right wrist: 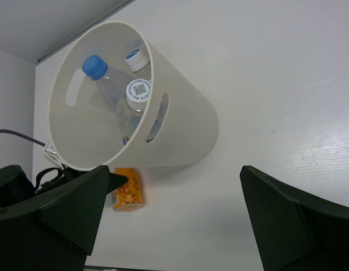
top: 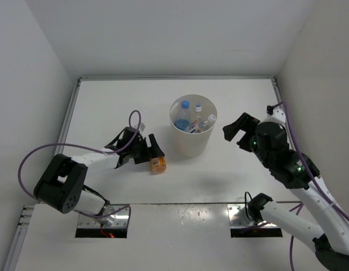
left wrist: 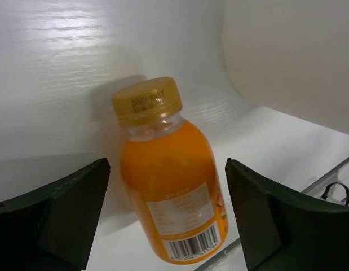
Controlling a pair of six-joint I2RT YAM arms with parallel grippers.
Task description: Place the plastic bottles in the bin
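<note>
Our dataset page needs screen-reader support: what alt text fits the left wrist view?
A short orange bottle with a yellow cap rests on the white table between the left arm's two dark fingers, a gap on each side. The cream bin fills the upper right.

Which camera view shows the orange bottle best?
Left wrist: the orange bottle fills the frame, with cap, label and barcode visible. The top view shows it small, on the table left of the bin. The right wrist view shows only part of it, past the bin.
</note>
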